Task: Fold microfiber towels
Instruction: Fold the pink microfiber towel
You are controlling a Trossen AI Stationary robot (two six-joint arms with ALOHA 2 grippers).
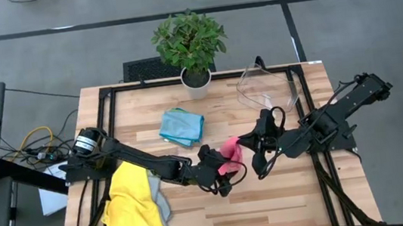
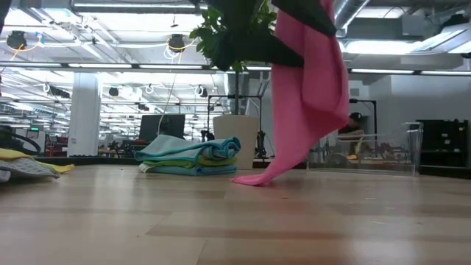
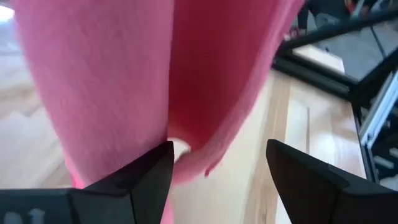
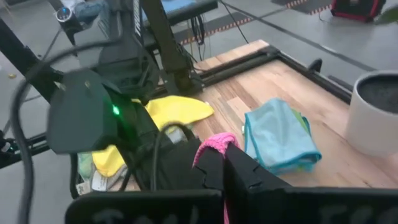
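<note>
1. I see the right gripper (image 4: 225, 163) clamped on the pink towel (image 1: 230, 154), which hangs mid-table with its tip touching the wood.
2. The left gripper (image 3: 217, 180) stands wide beside the towel.
3. A folded blue towel (image 1: 181, 126) lies near the plant (image 1: 189, 40) at the table's (image 1: 288, 202) far edge.
4. A yellow towel (image 1: 132, 201) sits at the left edge.

Over the wooden table (image 1: 273, 204), the left gripper (image 1: 223, 180) and right gripper (image 1: 260, 146) meet at a pink towel (image 1: 230, 154) near the centre. A folded teal towel (image 1: 182, 126) lies before the potted plant (image 1: 191, 44). A yellow towel (image 1: 131, 202) tops a pile at the left edge, and a clear plastic bin (image 1: 265, 87) sits at the far right.
</note>
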